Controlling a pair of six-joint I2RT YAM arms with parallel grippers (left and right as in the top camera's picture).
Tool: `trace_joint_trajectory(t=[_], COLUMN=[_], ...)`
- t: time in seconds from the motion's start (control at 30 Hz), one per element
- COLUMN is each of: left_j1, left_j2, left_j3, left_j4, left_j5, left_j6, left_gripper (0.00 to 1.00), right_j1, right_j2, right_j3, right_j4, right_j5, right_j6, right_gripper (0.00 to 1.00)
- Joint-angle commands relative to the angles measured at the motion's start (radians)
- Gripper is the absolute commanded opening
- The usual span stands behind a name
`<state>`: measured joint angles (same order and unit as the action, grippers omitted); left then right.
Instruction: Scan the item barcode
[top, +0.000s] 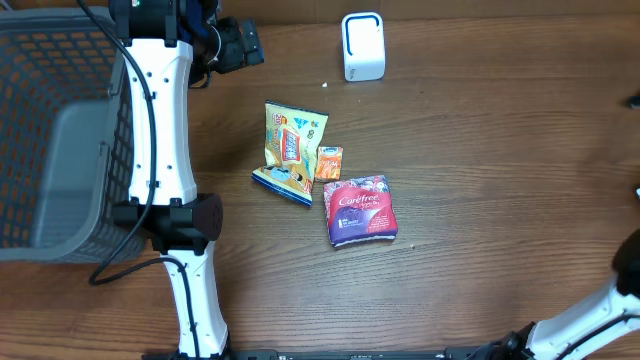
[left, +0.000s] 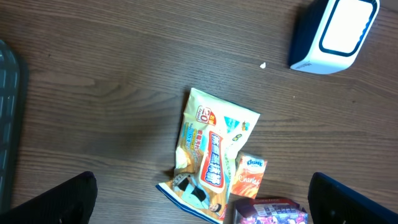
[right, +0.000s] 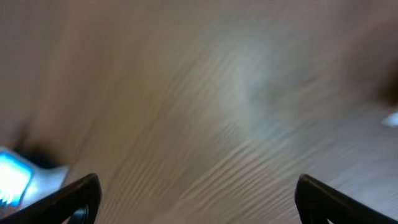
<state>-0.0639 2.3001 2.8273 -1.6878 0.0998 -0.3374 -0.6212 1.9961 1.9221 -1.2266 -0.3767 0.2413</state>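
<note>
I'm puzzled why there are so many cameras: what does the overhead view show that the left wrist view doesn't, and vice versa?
Only overhead: the white left arm, most of the grey mesh basket and the whole purple Carefree pack. Only left wrist: its own dark fingertips, spread wide at the bottom corners. Both: the yellow snack bag, small orange packet, white scanner and wooden table.

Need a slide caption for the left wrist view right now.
Open left gripper above the wooden table, looking down on a yellow snack bag, small orange packet and white scanner.
</note>
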Motion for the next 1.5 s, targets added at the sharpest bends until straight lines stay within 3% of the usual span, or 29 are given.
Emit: trace_joint_trajectory(t=[0.0,0.17,0.37,0.6,0.87,1.0,1.17,1.3,1.37,1.47], left_j1=[-0.004,-0.003,-0.004,-0.004,-0.004,-0.003,-0.004,-0.006,-0.023,-0.079], left_j2=[-0.010,-0.009,-0.009,-0.009,-0.010,-0.009,-0.009,-0.006,0.003,0.008], left_j3=[0.006,0.006,0.006,0.006,0.006,0.006,0.006,0.006,0.006,-0.042], left_j4=[-0.002,-0.002,-0.002,-0.002,0.014,0.104,0.107,0.066,0.028,-0.002], left_j5=[-0.003,-0.003,-0.003,-0.003,-0.003,-0.003,0.008,0.235,0.407,0.523], left_j6=[0.001,0.000,0.000,0.000,0.000,0.000,-0.013,-0.015,0.082,0.226], left_gripper=[1.00,1.00,1.00,0.99,1.00,1.00,1.00,1.00,1.00,1.00], right_j1=[0.100,0.306,0.593,0.763,0.739,0.671,0.559,0.513,0.507,0.508], right_j2=[-0.079,-0.069,-0.067,-0.066,-0.066,-0.066,-0.066,-0.066,-0.066,-0.066], right_j3=[0.037,-0.007,-0.167,-0.292,-0.299,-0.299,-0.299,-0.299,-0.299,-0.299], right_j4=[-0.056,-0.138,-0.104,-0.061,-0.013,0.010,0.034,0.085,0.106,0.127], right_j5=[-0.227,-0.222,-0.137,-0.136,-0.137,-0.137,-0.136,-0.137,-0.136,-0.136], right_j6=[-0.206,-0.252,-0.257,-0.212,-0.141,-0.110,-0.110,-0.110,-0.110,-0.110], right_gripper=[1.00,1.00,1.00,1.00,1.00,1.00,1.00,1.00,1.00,1.00])
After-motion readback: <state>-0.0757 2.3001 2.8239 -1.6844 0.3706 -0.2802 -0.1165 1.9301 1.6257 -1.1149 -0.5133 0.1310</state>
